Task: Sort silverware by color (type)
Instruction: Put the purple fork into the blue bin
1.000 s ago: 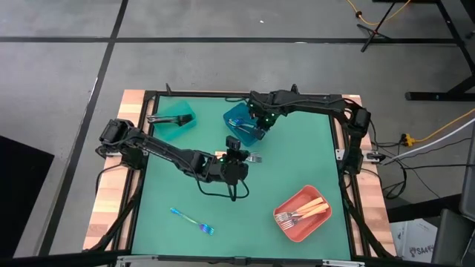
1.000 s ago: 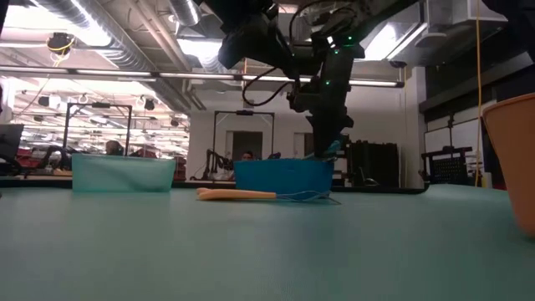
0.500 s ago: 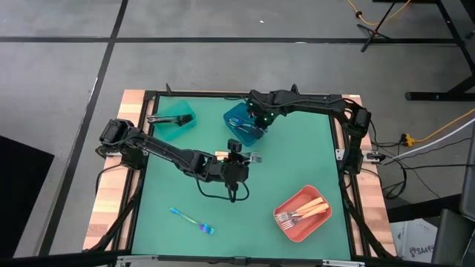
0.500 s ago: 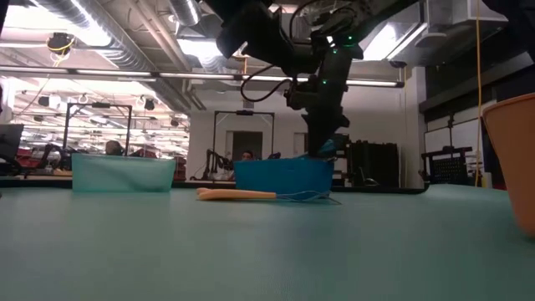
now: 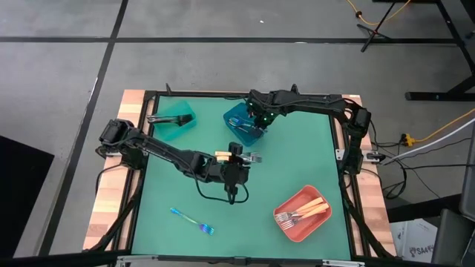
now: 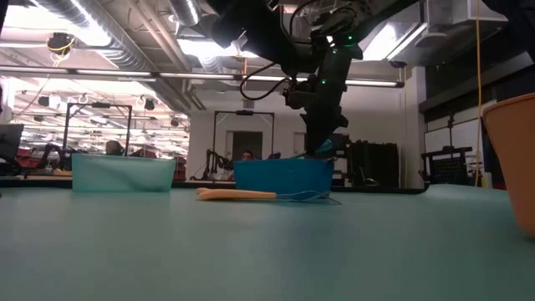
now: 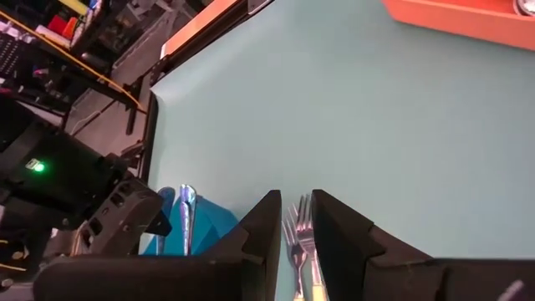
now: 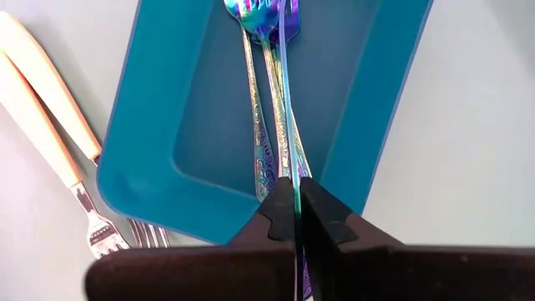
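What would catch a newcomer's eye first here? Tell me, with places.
At the table's far middle, the right gripper is shut on an iridescent fork above the blue bin, which already holds similar forks. Just in front of that bin, the left gripper hangs over two gold-handled forks. A coral-red bin holds more, near right.

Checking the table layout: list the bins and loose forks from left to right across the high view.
Teal bin → iridescent fork lying loose on the mat → two loose gold-handled forks → blue bin → coral-red bin holding gold-handled forks.
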### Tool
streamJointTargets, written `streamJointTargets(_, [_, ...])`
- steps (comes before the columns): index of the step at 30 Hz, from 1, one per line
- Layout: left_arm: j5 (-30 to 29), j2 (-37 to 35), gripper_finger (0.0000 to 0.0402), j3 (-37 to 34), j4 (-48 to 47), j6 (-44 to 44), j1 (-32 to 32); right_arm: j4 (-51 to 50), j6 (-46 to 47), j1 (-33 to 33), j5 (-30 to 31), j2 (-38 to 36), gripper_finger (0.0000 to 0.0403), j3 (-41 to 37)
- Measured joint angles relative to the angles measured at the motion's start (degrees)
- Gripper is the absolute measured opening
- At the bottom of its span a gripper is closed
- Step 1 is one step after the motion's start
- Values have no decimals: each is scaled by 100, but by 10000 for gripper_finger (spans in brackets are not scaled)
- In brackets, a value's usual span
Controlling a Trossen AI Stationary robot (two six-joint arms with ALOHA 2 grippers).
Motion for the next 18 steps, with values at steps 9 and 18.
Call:
streamJointTargets(9, [0, 0, 63, 0, 1, 0, -90, 0, 0, 0, 0, -2, 0, 0])
streamJointTargets(18, [0, 0, 63, 0, 1, -15, -88, -4, 0, 1, 0, -4, 35, 0])
